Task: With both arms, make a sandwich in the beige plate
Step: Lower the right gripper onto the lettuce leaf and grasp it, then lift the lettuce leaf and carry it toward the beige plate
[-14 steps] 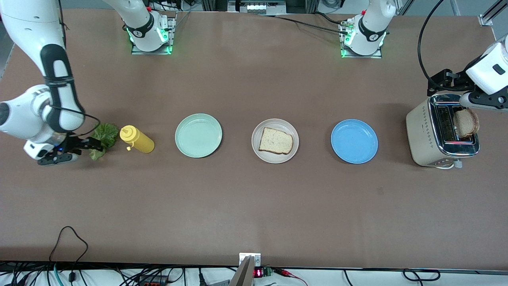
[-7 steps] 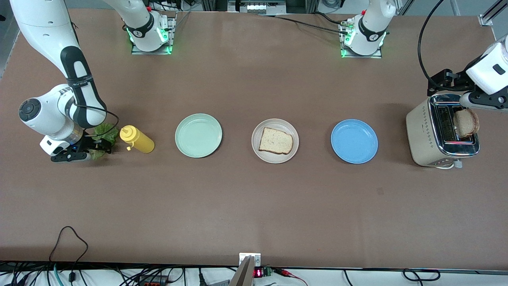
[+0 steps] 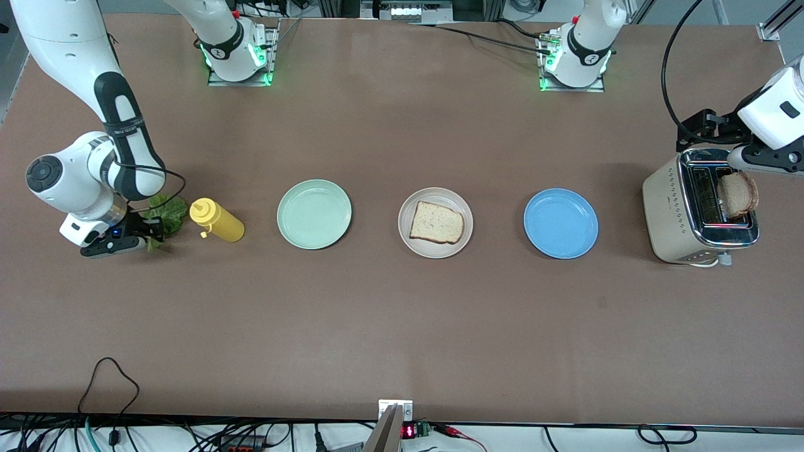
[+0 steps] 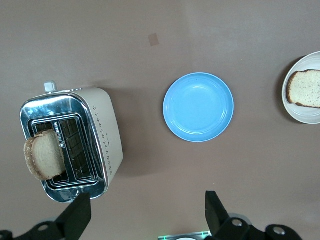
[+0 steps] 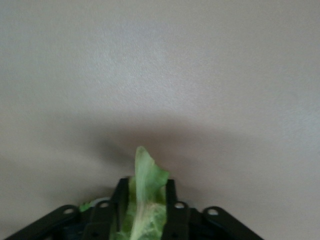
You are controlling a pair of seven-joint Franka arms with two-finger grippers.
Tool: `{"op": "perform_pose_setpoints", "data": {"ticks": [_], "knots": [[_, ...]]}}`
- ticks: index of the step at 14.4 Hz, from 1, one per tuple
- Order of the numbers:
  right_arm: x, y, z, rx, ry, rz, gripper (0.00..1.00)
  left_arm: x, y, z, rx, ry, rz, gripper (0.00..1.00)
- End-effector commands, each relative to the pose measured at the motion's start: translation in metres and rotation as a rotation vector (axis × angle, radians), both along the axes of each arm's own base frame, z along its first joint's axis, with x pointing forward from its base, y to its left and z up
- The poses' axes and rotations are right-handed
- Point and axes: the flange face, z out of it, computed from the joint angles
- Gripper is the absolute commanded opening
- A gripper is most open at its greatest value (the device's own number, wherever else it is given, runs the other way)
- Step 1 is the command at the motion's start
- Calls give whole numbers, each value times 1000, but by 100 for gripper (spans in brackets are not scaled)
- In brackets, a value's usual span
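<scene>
One toast slice lies on the beige plate at the table's middle; the left wrist view shows that plate and slice too. A second slice stands in the toaster's slot. My right gripper is low at the green lettuce leaf, beside the yellow bottle. In the right wrist view its fingers are closing on the leaf, which sticks out past the gripper's tips. My left gripper hangs open over the toaster, holding nothing.
A yellow squeeze bottle lies right next to the lettuce. A mint-green plate and a blue plate flank the beige one. The cream toaster stands at the left arm's end.
My right arm has swung in toward the lettuce and its fingers are closing on the leaf. The left arm and the toast slices have not moved.
</scene>
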Motion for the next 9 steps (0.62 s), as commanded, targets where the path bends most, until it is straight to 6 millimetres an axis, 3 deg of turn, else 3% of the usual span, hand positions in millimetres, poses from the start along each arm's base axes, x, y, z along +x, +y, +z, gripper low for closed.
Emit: {"op": "perform_pose_setpoints", "data": {"ticks": [1,5,9], "knots": [[-7,-9,16,1,-15,55,0,1,1,5,-5,6,6,100],[6,-3,45,37,-8,93,0,1,1,5,-5,6,6,100],[41,7,133,146,43,198,0,1,1,5,-5,6,6,100]]}}
